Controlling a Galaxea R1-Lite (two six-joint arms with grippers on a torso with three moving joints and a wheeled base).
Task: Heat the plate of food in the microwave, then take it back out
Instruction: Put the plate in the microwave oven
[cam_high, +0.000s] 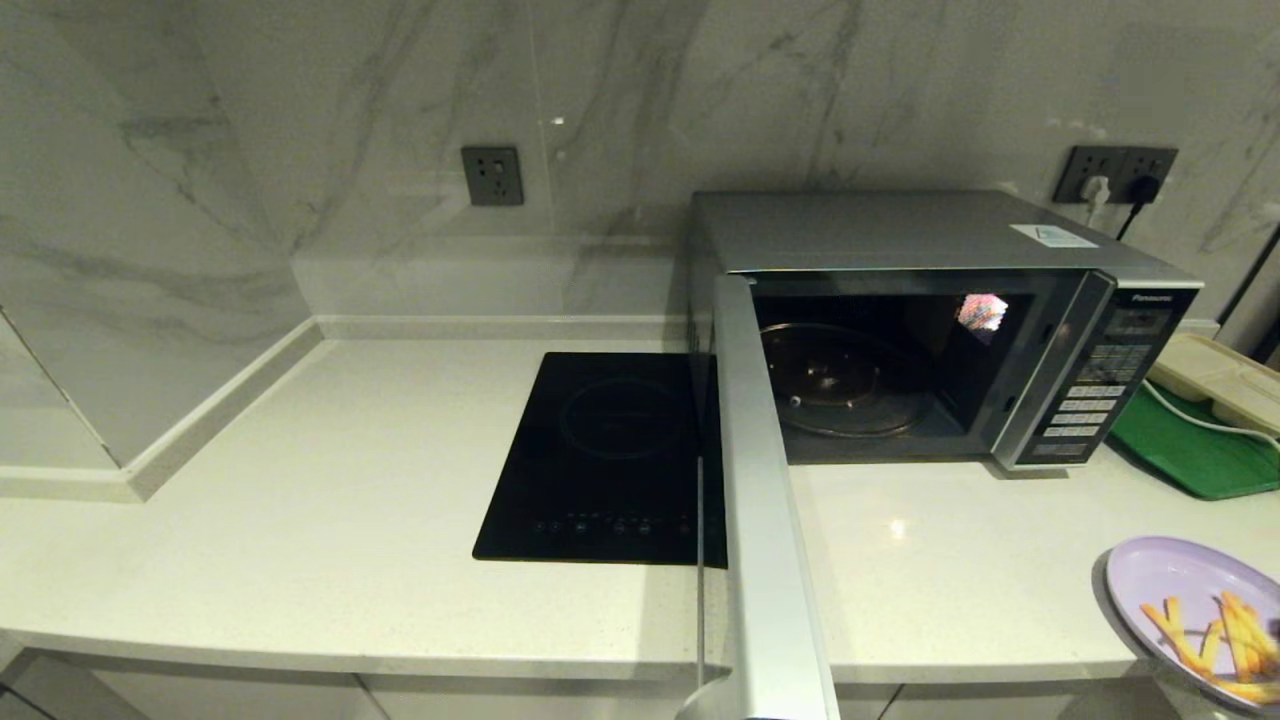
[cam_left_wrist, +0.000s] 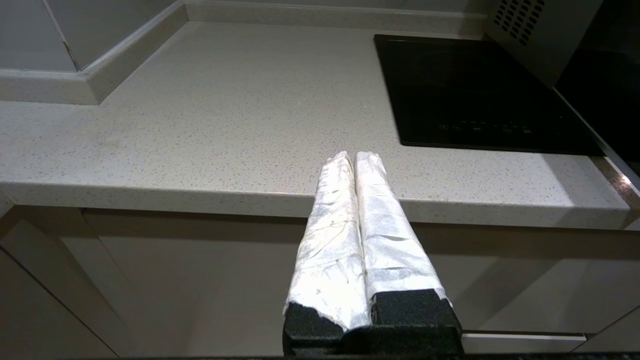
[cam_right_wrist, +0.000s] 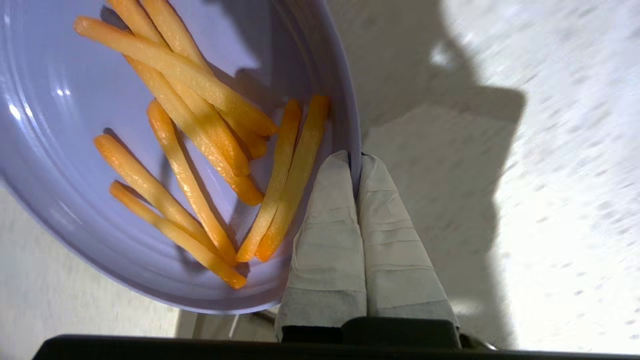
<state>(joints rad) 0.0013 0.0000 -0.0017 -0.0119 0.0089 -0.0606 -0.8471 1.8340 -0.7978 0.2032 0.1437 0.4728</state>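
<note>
The pale lilac plate of food (cam_high: 1180, 590) with orange-yellow fry sticks (cam_right_wrist: 200, 125) is at the counter's front right corner, partly over the edge. My right gripper (cam_right_wrist: 356, 161) is shut on the plate's rim (cam_right_wrist: 350, 125), one finger inside and one outside; the gripper itself is out of the head view. The silver-grey Panasonic microwave (cam_high: 920, 240) stands at the back right with its door (cam_high: 760, 500) swung wide open toward me, showing the bare glass turntable (cam_high: 840, 385). My left gripper (cam_left_wrist: 354, 159) is shut on nothing, parked a little higher than the counter's front edge on the left.
A flat black cooktop (cam_high: 605, 455) lies left of the open door. A green flat tray (cam_high: 1190, 450) and a beige compartment tray (cam_high: 1215, 375) sit right of the microwave, with a white cable across them. Wall sockets (cam_high: 1115, 172) are behind.
</note>
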